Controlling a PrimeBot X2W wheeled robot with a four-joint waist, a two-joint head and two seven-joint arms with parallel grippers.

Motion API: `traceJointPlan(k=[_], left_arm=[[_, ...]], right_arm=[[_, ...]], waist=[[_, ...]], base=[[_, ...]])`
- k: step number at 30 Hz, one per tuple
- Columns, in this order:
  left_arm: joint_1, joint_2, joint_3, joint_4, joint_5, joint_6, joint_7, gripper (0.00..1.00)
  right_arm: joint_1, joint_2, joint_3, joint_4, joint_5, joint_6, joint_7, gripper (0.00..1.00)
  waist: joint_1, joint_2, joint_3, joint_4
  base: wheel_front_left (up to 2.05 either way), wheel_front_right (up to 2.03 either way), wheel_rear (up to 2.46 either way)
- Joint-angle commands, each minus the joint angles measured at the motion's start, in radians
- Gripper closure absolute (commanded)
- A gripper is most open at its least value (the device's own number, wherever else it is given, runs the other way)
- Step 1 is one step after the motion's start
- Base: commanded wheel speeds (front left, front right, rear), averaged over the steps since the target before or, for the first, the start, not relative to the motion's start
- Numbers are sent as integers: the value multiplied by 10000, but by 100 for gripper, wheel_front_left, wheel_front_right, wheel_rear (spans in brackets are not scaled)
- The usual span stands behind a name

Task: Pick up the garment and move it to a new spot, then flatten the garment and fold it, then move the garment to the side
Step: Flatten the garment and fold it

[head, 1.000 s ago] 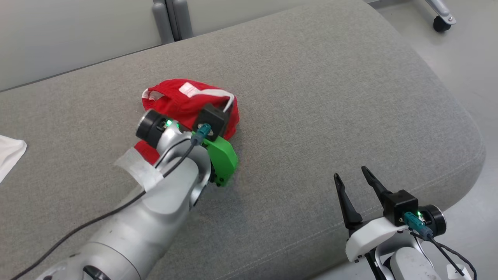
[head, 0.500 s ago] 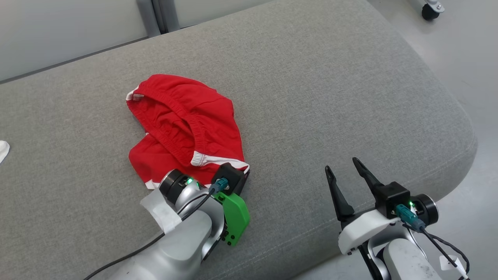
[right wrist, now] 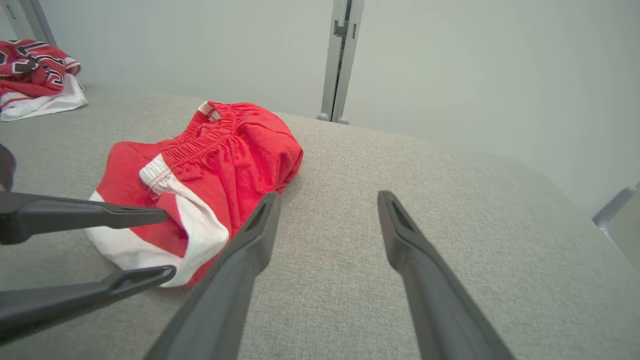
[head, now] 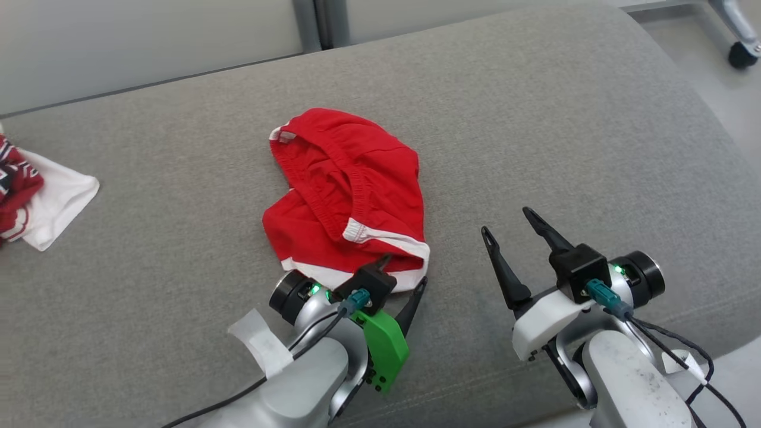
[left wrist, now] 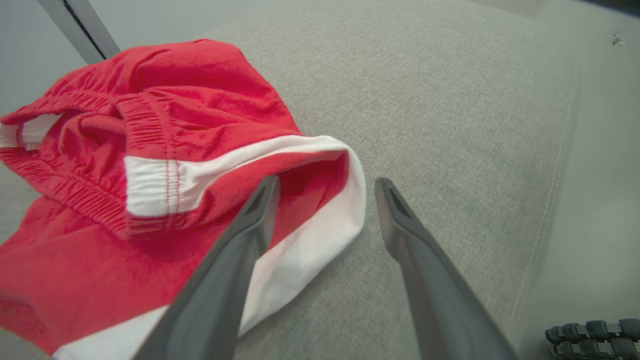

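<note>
Left wrist view: left tool (left wrist: 327,182) spread about the white hem (left wrist: 345,215) of the red garment (left wrist: 200,95) (right tool (head: 506,221) likewise spread); arm tag (head: 684,364) unreadable.

A grey padded bench (head: 535,119) stands before pale wall panels (head: 148,41) joined by a metal post (head: 315,24). A heap of red, white and dark-patterned clothes (head: 35,196) lies at its far left edge; a black caster (head: 741,54) rests on the pale floor (head: 695,41) beyond its right end.

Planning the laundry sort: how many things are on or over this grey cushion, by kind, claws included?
Red shorts: 1
Red-and-white clothing heap: 1
Claws: 2, left claw, right claw
Total: 4
</note>
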Motion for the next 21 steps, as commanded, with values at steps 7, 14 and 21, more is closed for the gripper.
traceJointPlan(k=[7,14,21], left_arm=[[906,199,428,-892,358,407,-74,0],[1848,403,1340,-2228,711,809,-72,0],[2478,316,2032,-3053,1138,912,-67,0]], right_arm=[[-882,-650,1086,-40,253,-3,637,0],[-2167,-2009,3298,660,873,-8,2039,0],[-3442,-3263,5589,1115,2082,-9,3110,0]], waist=[[0,0,-538,1978],[0,0,-671,3284],[0,0,-764,4274]], base=[[0,0,0],[0,0,0],[0,0,0]])
